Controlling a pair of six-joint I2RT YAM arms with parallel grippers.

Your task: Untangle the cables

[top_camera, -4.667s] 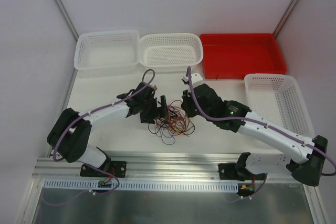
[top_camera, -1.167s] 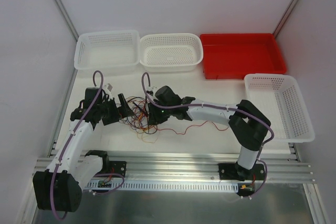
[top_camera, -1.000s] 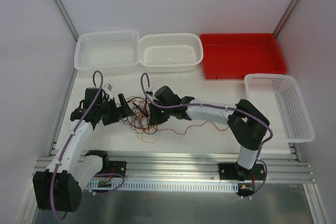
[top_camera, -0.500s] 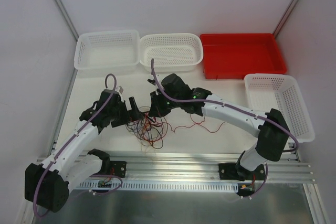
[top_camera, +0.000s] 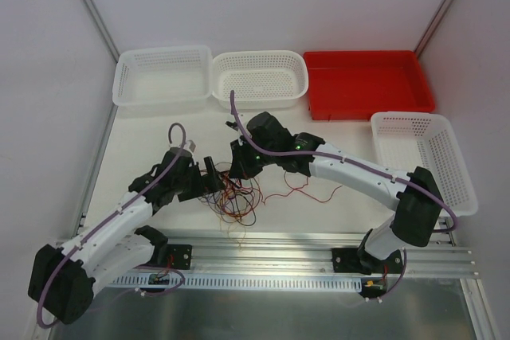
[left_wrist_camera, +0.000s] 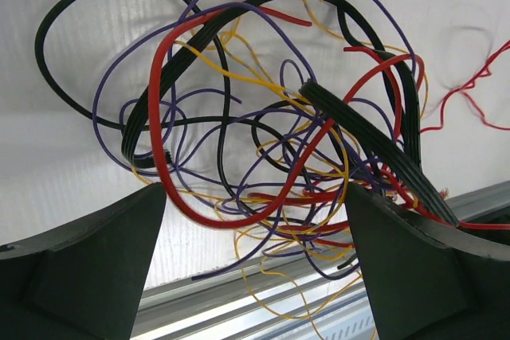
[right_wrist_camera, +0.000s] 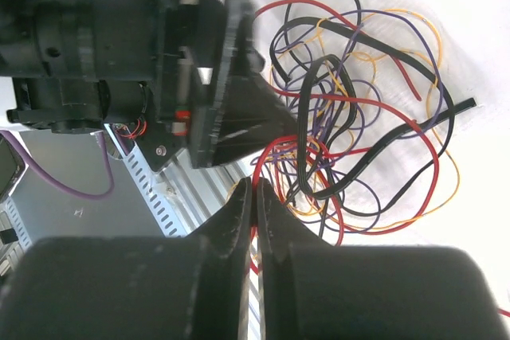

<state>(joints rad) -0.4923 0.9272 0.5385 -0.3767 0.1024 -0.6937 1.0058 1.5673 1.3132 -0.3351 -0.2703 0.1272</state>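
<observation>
White tabletop [top_camera: 151,129] fills the scene, and we see the cables [top_camera: 239,201] heaped low in the centre of the top view, near the front rail [top_camera: 271,240]. Our left gripper [left_wrist_camera: 255,193] is spread wide. Its two fingers [left_wrist_camera: 88,276] sit in the lower corners of the left wrist view, and the tangle lies between and beyond them. A flat black ribbon [left_wrist_camera: 374,149] runs down against the lower-right finger; we cannot tell whether anything else touches.

Our right gripper [right_wrist_camera: 253,189] is pressed together, with a red wire [right_wrist_camera: 267,149] looping in at its tips. It looks pinched there, though the contact is too fine to make out. The tangle spreads up and right of those tips, and the left gripper's dark body fills the upper left of that view.

From above, both grippers sit just beside each other at the heap's upper edge. One thin red strand [top_camera: 307,189] trails right across the table. Three white baskets [top_camera: 163,77] and a red tray [top_camera: 366,81] line the upper and right edges.
</observation>
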